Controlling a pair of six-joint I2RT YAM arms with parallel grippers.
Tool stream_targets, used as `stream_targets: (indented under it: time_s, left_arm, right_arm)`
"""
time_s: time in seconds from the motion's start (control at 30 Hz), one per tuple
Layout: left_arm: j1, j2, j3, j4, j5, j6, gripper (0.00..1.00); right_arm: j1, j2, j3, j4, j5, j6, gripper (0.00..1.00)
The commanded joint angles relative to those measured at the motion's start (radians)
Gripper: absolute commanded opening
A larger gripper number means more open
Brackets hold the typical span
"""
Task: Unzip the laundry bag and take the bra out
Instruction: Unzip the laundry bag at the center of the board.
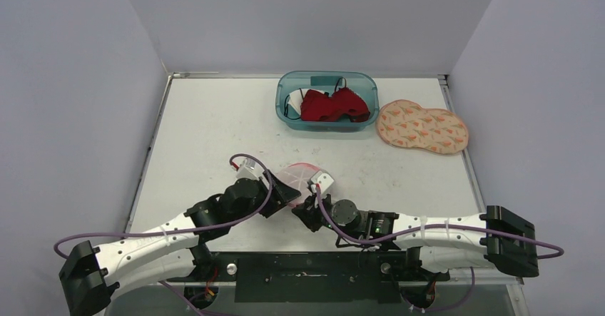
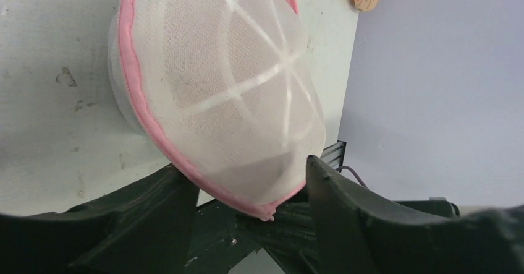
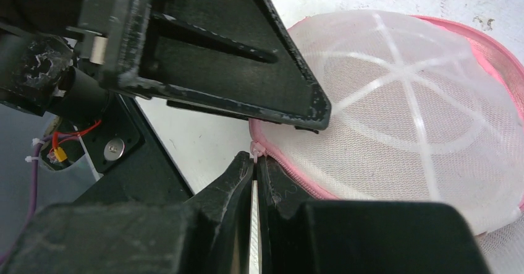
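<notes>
- Two of my arms meet low on the table [image 1: 214,130] in the overhead view. The laundry bag [image 1: 303,172], a white mesh dome edged in pink, lies at their tips. My left gripper [image 1: 284,191] reaches it from the left and my right gripper [image 1: 303,203] from the near right.
- At the far edge stands a teal bin [image 1: 280,105] holding a red bra [image 1: 334,105]. Just right of it lies a peach patterned pad [image 1: 422,125]. Both are well apart from the bag.
- From my left wrist, my fingers [image 2: 154,215] stand wide, one on each side of the bag's near end, not yet closed on the mesh. This pincer is closing on the bag, and the pink rim dips between the fingers.
- From my right wrist, my fingertips [image 3: 238,175] are clenched on the zipper pull [image 3: 254,151], a small white tab at the pink zipper seam. A finger of my left pincer lies across the mesh just above.
- Through the mesh I cannot tell what is inside.
</notes>
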Motion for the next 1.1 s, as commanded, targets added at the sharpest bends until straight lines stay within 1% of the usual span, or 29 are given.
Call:
stream_targets:
  time_s: [0.0,0.17,0.33,0.4,0.43,0.63,0.77,0.93,1.07]
  left_arm:
    - [0.01,0.034,0.009,0.099,-0.038,-0.019,0.53]
    - [0.027,0.035,-0.012,0.118,-0.036,-0.018,0.29]
    - [0.063,0.012,-0.025,0.095,-0.036,0.0,0.07]
    - [0.08,0.003,-0.027,0.089,-0.029,0.01,0.01]
    - [0.089,0.001,-0.029,0.088,-0.022,0.015,0.0]
    - [0.122,0.006,-0.027,0.091,0.016,0.039,0.0]
    - [0.147,0.018,-0.032,0.127,0.064,0.066,0.0]
    - [0.197,0.051,-0.063,0.277,0.169,0.129,0.0]
    - [0.265,0.132,-0.064,0.382,0.331,0.21,0.0]
  right_arm:
    - [0.009,-0.033,0.024,0.067,-0.017,-0.009,0.05]
    - [0.011,-0.065,0.015,0.035,0.025,-0.003,0.05]
    - [0.011,-0.125,-0.006,-0.053,0.103,0.018,0.05]
    - [0.009,-0.154,-0.018,-0.078,0.124,0.027,0.05]
    - [0.009,-0.166,-0.024,-0.091,0.137,0.032,0.05]
    - [0.006,-0.22,-0.05,-0.16,0.212,0.07,0.05]
    - [-0.001,-0.242,-0.062,-0.203,0.278,0.095,0.05]
    - [-0.011,-0.282,-0.075,-0.209,0.287,0.092,0.05]
    - [-0.009,-0.303,-0.074,-0.207,0.261,0.072,0.05]
